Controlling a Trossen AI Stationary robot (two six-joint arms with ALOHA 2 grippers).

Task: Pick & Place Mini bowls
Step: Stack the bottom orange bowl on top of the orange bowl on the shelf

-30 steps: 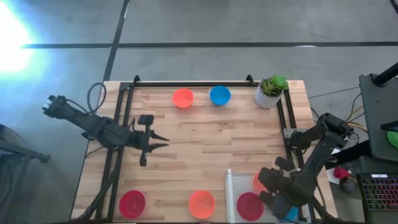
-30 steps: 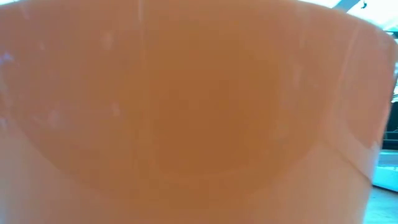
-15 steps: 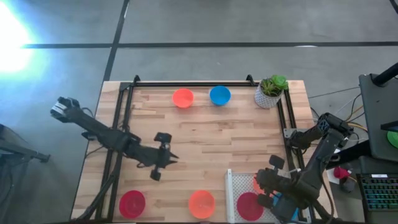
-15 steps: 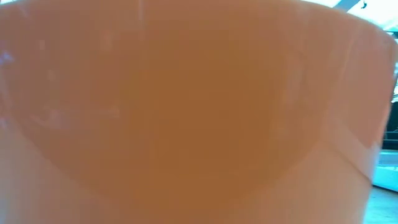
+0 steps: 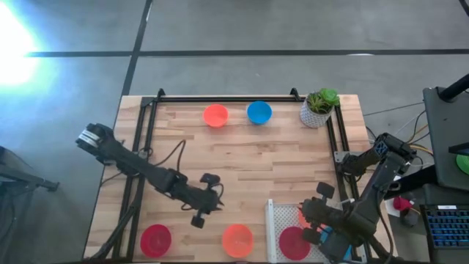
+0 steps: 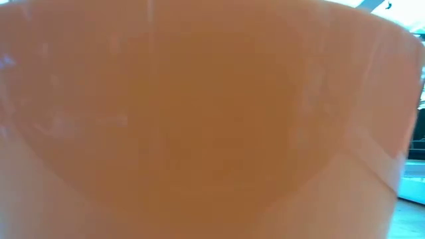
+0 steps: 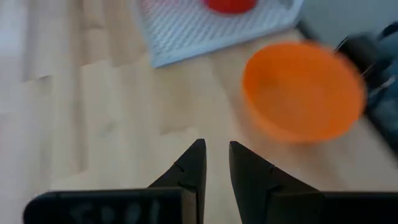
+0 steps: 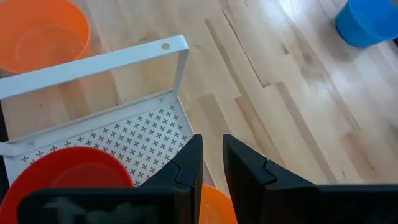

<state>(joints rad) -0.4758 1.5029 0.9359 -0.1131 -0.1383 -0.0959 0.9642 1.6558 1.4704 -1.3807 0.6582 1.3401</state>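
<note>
Your left gripper (image 5: 207,199) hangs low over the wooden slatted table (image 5: 242,158), its fingers (image 7: 189,171) nearly together with only a narrow slit between them and nothing held. An orange round plastic bowl (image 5: 237,238) sits near it toward the table's front edge and slightly to its right, apart from the fingertips; it shows blurred in the left wrist view, and in the low view it stands so close to the lens that it fills almost the whole picture, so you cannot use that view for anything else. The left arm stretches in a long diagonal from its base outside the table's left edge down to this spot. Your right gripper (image 5: 316,236) sits over the white perforated tray (image 5: 272,220) at the front right corner, its arm folded tightly from the right edge; its fingers (image 8: 186,165) also leave just a thin gap and grip nothing. A red plastic bowl (image 8: 65,174) lies in the tray just beside those fingers, and a second orange bowl (image 8: 214,205) is mostly hidden beneath them. Far ahead of both grippers, a small orange-red bowl (image 5: 215,115) and a blue bowl (image 5: 259,112) stand side by side near the far edge, with a white pot holding a green plant (image 5: 318,107) at the far right corner. A dark red bowl (image 5: 155,239) rests at the front left.
</note>
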